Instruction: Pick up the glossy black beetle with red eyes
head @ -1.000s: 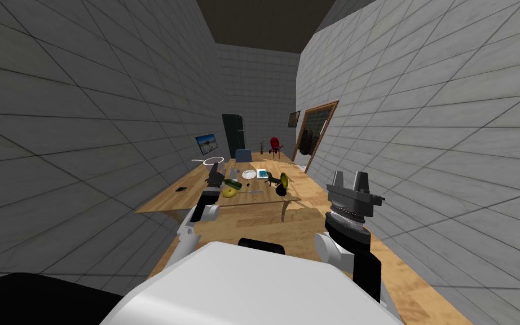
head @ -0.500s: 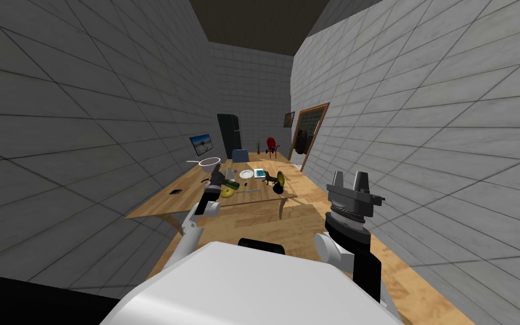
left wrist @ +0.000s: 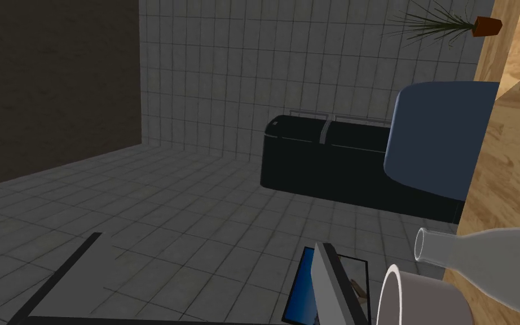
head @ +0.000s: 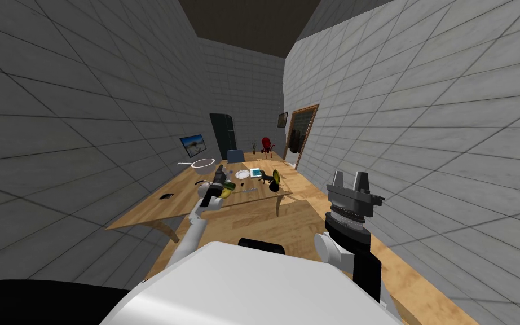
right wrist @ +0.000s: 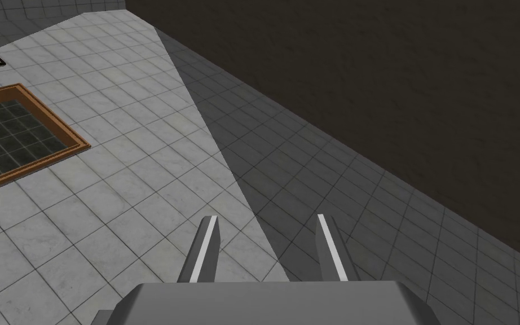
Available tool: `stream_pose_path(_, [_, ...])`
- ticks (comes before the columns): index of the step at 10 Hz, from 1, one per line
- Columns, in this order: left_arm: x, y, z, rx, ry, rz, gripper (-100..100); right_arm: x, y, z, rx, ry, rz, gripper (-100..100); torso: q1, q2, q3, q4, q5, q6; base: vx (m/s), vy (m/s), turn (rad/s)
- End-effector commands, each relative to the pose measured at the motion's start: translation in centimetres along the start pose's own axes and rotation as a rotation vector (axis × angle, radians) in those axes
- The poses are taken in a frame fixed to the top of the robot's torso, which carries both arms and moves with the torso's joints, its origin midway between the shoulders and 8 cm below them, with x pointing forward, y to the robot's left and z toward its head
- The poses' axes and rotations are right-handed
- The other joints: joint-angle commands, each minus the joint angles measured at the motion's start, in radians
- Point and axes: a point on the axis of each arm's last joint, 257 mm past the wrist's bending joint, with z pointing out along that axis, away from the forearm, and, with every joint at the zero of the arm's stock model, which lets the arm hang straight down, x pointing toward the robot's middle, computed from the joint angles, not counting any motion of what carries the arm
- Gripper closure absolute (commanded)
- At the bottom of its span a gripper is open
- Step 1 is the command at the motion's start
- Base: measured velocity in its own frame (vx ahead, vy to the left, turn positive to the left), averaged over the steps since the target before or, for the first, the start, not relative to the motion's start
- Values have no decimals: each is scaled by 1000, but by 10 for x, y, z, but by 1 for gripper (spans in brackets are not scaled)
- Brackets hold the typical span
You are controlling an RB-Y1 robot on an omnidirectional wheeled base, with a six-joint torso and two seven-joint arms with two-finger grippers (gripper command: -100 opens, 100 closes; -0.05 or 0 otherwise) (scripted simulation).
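A wooden table (head: 140,211) stands ahead with several small things on it. A black figure (head: 265,179) lies right of a white plate (head: 242,174); it is too small to make out eyes. A tiny dark speck (head: 244,185) lies nearer me. I cannot tell which one is the beetle. My left gripper (head: 218,178) reaches out over the table's near middle, beside a green bottle (head: 230,184) and a yellow thing (head: 226,193). My right gripper (head: 350,180) is held up at my right, away from the table, open and empty (right wrist: 267,248).
A clear bottle (left wrist: 496,259) and a pale bowl (left wrist: 417,299) lie just ahead of the left hand. A blue chair (head: 234,155) stands at the table's far end, with a black cabinet (head: 221,135) behind it. A flat black item (head: 166,196) lies at the left. Walls hem both sides.
I have turned and shifted, so the table now sits further left and looks longer. My left arm has stretched further out over the table. The right arm has not moved.
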Motion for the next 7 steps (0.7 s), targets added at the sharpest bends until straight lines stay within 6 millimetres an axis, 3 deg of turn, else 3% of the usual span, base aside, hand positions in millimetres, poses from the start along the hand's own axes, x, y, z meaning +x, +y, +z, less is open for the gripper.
stream_pose_path(1, [-8, 19, 9, -59, -13, 2, -100, 0, 0, 0, 0, 0, 0, 0, 0, 0, 0, 0, 0, 0, -19, 2, -98])
stream_pose_path(3, [-10, 29, 7, -80, -17, 2, -100, 0, 0, 0, 0, 0, 0, 0, 0, -1, 0, 0, 0, 0, -10, 3, -36])
stream_pose_path(4, [-12, 40, 16, -119, -24, 2, -100, 0, 0, 0, 0, 0, 0, 0, 0, -1, -1, 0, 0, 0, -8, -3, -120])
stream_pose_path(7, [-17, 74, 17, -205, -38, 1, -100, 0, 0, 0, 0, 0, 0, 0, 0, -1, -1, 0, 0, 1, -8, 0, -101])
